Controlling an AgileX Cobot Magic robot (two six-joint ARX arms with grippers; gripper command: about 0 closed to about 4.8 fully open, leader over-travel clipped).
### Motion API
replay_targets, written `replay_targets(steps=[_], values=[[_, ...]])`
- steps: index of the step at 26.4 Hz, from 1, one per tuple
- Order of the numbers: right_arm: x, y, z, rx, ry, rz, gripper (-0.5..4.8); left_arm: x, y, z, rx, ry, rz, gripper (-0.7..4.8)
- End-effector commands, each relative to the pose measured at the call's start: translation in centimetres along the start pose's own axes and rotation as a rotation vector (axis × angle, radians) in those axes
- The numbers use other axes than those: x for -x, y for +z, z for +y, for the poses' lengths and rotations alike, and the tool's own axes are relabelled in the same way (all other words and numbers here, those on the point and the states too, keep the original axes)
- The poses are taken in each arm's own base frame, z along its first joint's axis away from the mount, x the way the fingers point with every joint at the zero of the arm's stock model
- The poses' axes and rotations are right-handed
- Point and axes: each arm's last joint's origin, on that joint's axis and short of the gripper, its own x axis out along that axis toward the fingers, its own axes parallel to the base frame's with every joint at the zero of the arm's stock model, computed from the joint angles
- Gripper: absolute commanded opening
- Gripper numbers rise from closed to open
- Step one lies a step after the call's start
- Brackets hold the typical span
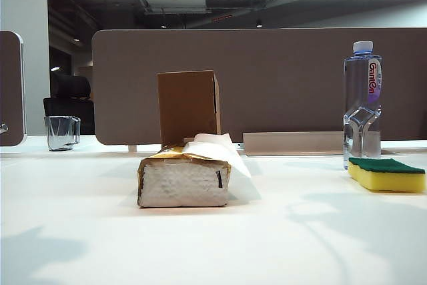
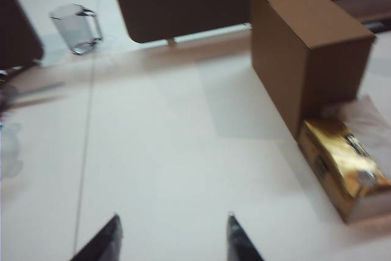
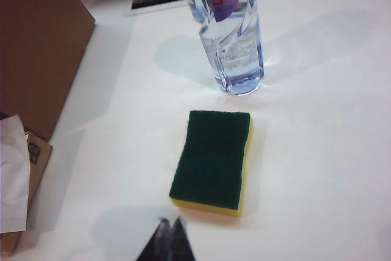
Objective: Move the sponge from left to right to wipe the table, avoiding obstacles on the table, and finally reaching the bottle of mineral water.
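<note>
The yellow sponge [image 1: 387,173] with its dark green top lies flat on the white table [image 1: 267,245] at the right, just in front of the bottle of mineral water [image 1: 362,105]. Neither gripper shows in the exterior view. In the right wrist view my right gripper [image 3: 170,224] is shut on nothing, a short way back from the sponge [image 3: 214,158], with the bottle [image 3: 229,41] beyond it. My left gripper [image 2: 173,221] hangs open over bare table. The obstacles stand mid-table: a brown cardboard box [image 1: 189,107] and a gold-and-white tissue pack [image 1: 184,178].
A clear glass cup [image 1: 61,132] stands at the far left near the back edge. A brown partition [image 1: 267,78] runs along the rear of the table. In the left wrist view the box [image 2: 305,47] and tissue pack [image 2: 345,169] lie off to one side of the fingers.
</note>
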Motion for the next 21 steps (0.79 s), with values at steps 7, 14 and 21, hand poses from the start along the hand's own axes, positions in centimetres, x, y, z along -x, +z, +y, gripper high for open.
replay_targets(steps=[7,14,21], values=[[2.7,-1.3,0.6,0.059,-0.022,-0.231,-0.07,-1.3,-0.4,0.1,0.097,0.059,-0.178,0.61],[3.0,-4.1,0.4,0.079,-0.011,-0.301,-0.07,-2.5,-3.1,-0.2,0.108,0.068,-0.275,-0.03],[2.5,-7.9,-0.2,0.085,-0.006,-0.317,-0.07,-3.9,-6.0,-0.5,0.134,0.064,-0.294,-0.05]])
